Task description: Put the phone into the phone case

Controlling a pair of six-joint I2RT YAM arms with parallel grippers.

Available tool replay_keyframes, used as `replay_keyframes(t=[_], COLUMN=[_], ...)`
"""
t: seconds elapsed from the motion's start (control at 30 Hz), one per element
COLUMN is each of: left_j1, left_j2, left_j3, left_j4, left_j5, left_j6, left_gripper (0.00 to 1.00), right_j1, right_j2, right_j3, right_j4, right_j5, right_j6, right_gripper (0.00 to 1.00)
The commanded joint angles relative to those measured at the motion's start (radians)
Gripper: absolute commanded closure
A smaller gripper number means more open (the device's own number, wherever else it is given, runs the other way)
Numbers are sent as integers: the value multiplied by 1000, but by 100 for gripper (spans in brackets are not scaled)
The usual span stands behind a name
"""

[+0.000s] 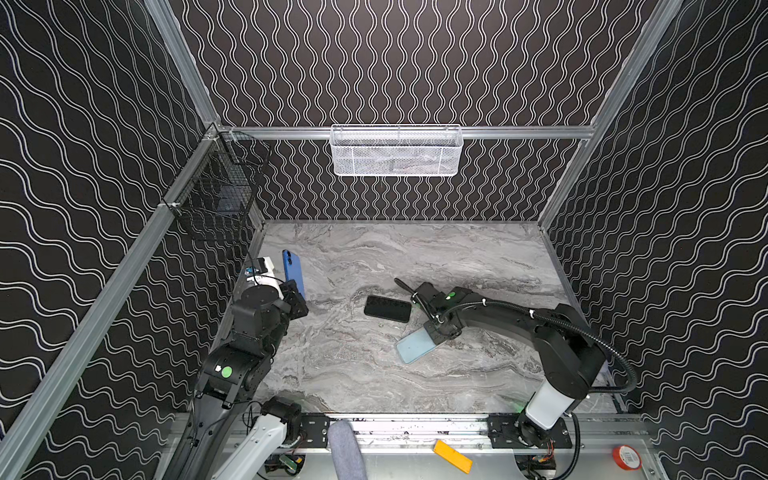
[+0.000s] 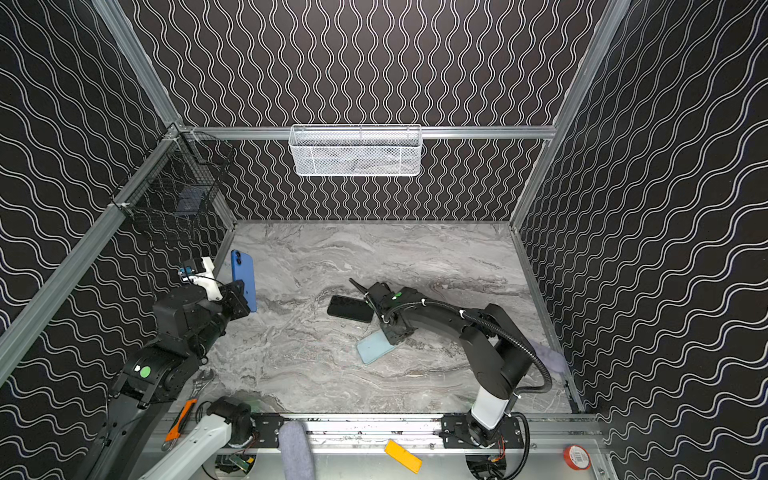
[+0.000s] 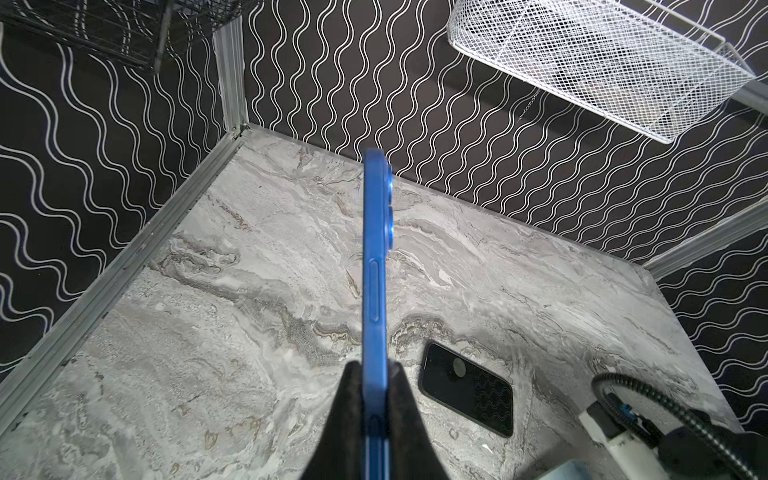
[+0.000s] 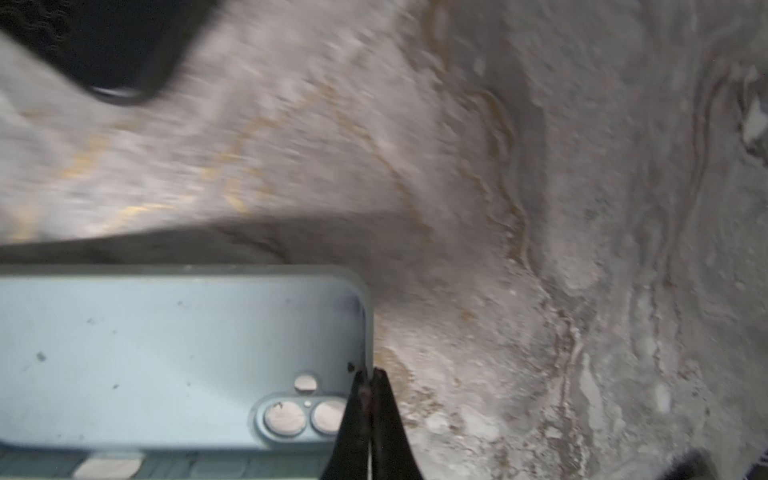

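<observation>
With left gripper (image 3: 376, 376), pinches blue phone (image 3: 375, 270) by its lower end, fingers pressed on both faces. Holds it upright, camera bumps on top, over the table (image 1: 457, 257) at nine o'clock. With right gripper (image 4: 370, 374), nips the side wall of the pale blue case (image 4: 166, 353) beside its camera cut-out, fingertips almost together. Sits near the table's middle, at five o'clock from a black phone (image 1: 387, 308), close but apart.
</observation>
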Motion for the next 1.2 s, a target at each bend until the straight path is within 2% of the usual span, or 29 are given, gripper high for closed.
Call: replay_keyframes(t=[0.0,0.23,0.3,0.43,0.53,0.67,0.83,0.93,1.17], left_j1=[2,2,2,2,2,2,2,2,0], left_j2=[3,3,5,7,25,50,51,57,62], left_j3=[-4,-16,-18,-28,-14,3,-2,-4,-7], left_j4=[82,91,95,111,106,106,129,135,138], left_j5=[5,23,29,52,69,91,115,127,128], left_j6=[24,16,16,16,19,28,35,38,40], left_gripper=[100,100,100,100,100,100,100,100,100], right_j1=[-41,-111,-113,-113,-113,-108,-68,-40,-29], right_j2=[-15,10,16,-3,-34,-75,-42,12,120], right_j3=[-28,-7,29,117,173,121,75,104,169], right_j4=[-6,20,-4,-45,-58,-24,-44,-60,-47], right_j5=[24,28,53,78,15,-137,-165,-164,-189], right_j6=[-4,15,29,80,194,381,582,632,641], right_gripper=[100,89,76,61,59,57,54,53,53])
